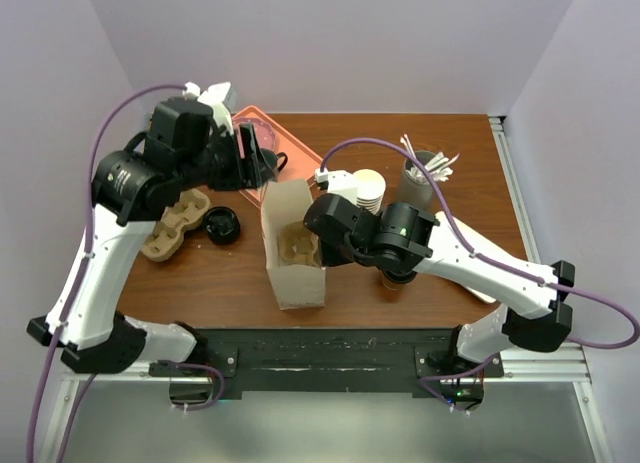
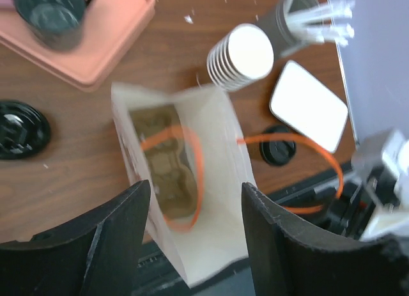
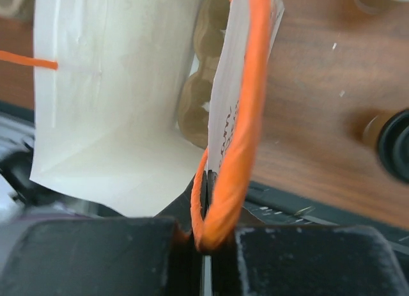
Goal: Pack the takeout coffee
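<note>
Table (image 1: 350, 128): brown wood top, with both arm bases at its near edge.
Paper bag (image 1: 290, 283) (image 2: 217, 117) (image 3: 115, 85): white, standing upright with its mouth open, mid-table towards the near edge.
Carrier in bag (image 1: 297, 248) (image 2: 167, 168) (image 3: 195, 98): a kraft pulp cup carrier lies on the bag floor, its wells bare.
Takeout coffee (image 1: 395, 276) (image 2: 278, 152) (image 3: 393, 146): kraft cup with a black lid, on the table outside the bag. It is on the bag's right, near the near edge and partly under the right arm.
Right gripper (image 1: 322, 245) (image 3: 206, 235): at the bag's right wall, jaws together and clamped on the orange handle (image 3: 246, 117) at the outer bend of its loop.
Left gripper (image 1: 250, 163) (image 2: 195, 190): raised over the back-left part of the table, jaws apart and holding nothing. The bag mouth shows between its fingers in the wrist view.
Other handle (image 2: 319, 149): an orange loop at the bag's left wall; the wrist picture is blurred.
Black lid (image 1: 222, 225) (image 2: 19, 126): on the table left of the bag. I cannot tell whether a cup sits beneath it.
Spare carrier (image 1: 172, 228): near the left edge, just beside that lid.
Pink tray (image 1: 300, 158) (image 2: 108, 46): at the back edge, with a dark mug (image 2: 48, 15) on it.
White cup stack (image 1: 370, 188) (image 2: 246, 53): right of the bag, towards the back.
Stirrer holder (image 1: 425, 173) (image 2: 294, 18): just right of the stack.
</note>
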Controlling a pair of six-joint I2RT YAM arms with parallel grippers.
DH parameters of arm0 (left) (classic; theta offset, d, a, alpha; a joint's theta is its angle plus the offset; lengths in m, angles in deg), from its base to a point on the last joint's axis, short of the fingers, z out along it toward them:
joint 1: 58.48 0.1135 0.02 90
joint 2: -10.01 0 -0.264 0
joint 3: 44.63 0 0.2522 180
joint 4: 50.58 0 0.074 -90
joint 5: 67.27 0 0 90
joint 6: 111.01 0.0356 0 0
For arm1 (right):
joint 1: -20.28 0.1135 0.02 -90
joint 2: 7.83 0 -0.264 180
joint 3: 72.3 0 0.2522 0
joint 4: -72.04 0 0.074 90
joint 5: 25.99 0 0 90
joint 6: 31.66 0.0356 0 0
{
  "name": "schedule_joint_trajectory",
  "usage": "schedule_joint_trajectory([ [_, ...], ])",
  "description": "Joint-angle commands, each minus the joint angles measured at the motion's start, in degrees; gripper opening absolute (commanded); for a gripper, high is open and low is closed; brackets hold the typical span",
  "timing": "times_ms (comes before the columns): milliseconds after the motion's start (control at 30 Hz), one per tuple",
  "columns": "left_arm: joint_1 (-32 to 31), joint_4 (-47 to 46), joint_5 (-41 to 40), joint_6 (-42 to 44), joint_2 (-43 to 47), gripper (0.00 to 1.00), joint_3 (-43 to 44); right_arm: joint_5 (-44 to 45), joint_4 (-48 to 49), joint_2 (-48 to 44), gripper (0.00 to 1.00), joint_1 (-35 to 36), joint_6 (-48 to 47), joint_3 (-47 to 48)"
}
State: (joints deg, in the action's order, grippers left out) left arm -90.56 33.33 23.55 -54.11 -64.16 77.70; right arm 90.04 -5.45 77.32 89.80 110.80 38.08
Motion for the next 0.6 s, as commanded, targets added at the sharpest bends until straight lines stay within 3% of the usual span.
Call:
schedule_joint_trajectory([
  [0, 1.58, 5.26, -5.58, 5.94, -5.45, 0.63, 11.29, -4.2, 5.08, -6.03, 0.0, -1.31, -24.89, -0.37],
  [200, 2.1, 4.82, -1.09, 6.99, -3.44, 0.64, 4.13, -21.0, 4.84, -11.48, 0.0, -9.31, -36.72, -5.29],
  [433, 2.1, -3.42, 16.65, 11.22, 2.18, 0.65, -7.05, -22.06, 5.09, -12.19, 0.0, -9.57, -43.67, -6.44],
  [567, 2.02, -6.16, 19.4, 9.99, 5.35, 0.66, -12.85, -19.09, 7.03, -12.72, 0.0, -9.49, -44.02, -5.92],
])
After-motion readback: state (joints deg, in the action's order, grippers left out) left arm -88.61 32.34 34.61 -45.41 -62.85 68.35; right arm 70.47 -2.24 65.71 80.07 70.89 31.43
